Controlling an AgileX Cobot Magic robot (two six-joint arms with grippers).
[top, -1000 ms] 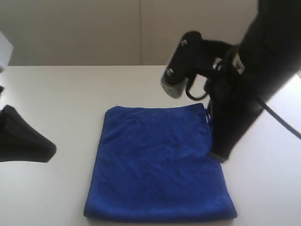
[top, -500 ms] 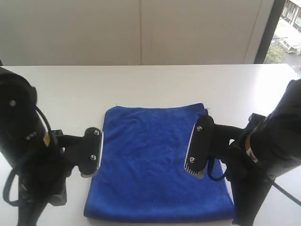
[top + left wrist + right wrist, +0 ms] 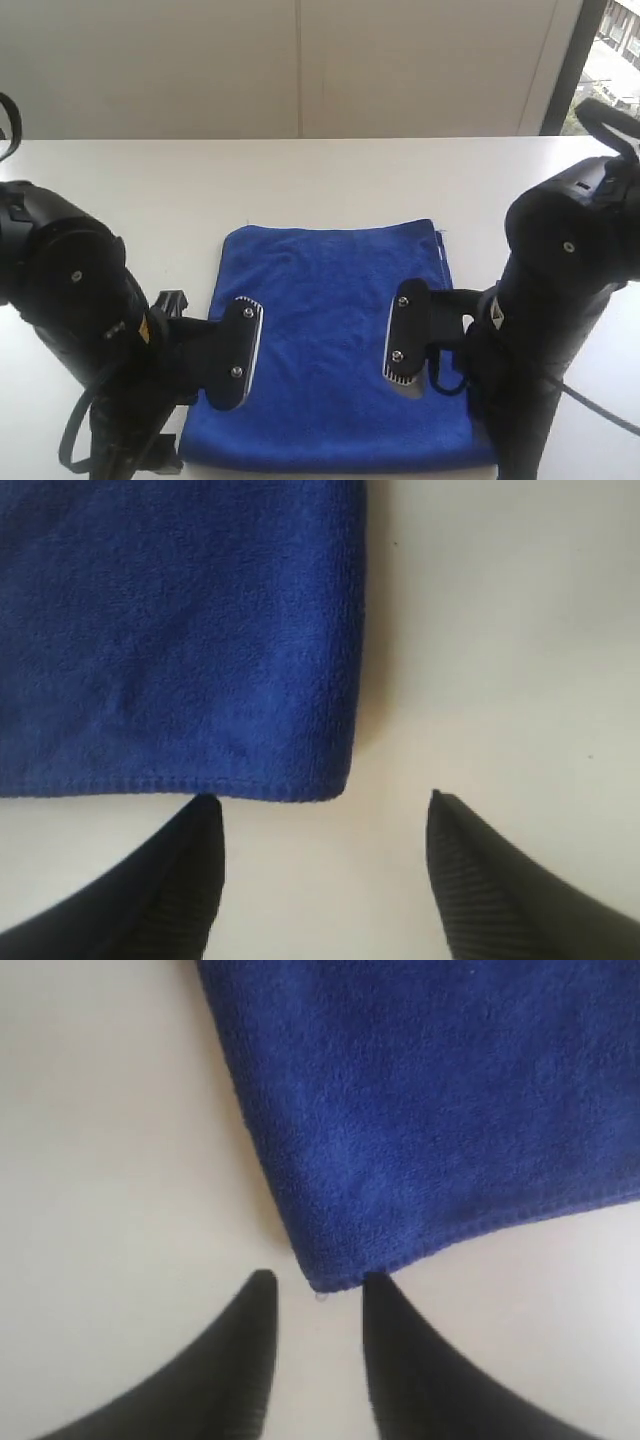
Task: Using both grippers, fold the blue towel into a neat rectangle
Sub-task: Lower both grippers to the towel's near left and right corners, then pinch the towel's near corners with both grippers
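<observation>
The blue towel [image 3: 330, 300] lies flat near the middle of the white table [image 3: 300, 180]. In the exterior view its two near corners are hidden, one behind the left arm [image 3: 70, 290] and one behind the right arm [image 3: 570, 260]. Both arms are cut off by the lower edge of that view, and the fingers cannot be made out there. Only a black plate with two screws shows at the end of each arm, the left plate [image 3: 236, 352] and the right plate [image 3: 401, 340], both over the cloth.

The wrist views show what the exterior view hides. The left gripper [image 3: 320, 798] has its fingers spread wide with nothing between them, only bare table. One corner of the towel [image 3: 170, 630] lies just beyond the tips, nearer one finger. The right gripper [image 3: 317, 1277] has its fingers apart by a narrow gap, pinching nothing. Another towel corner [image 3: 450, 1090] points at that gap, just off the tips. A tiny pale speck [image 3: 320, 1295] sits at this corner, too small to identify.

A small yellow-orange sticker [image 3: 152, 330] on the left arm and a pale label [image 3: 497, 318] on the right arm are too small to read.
</observation>
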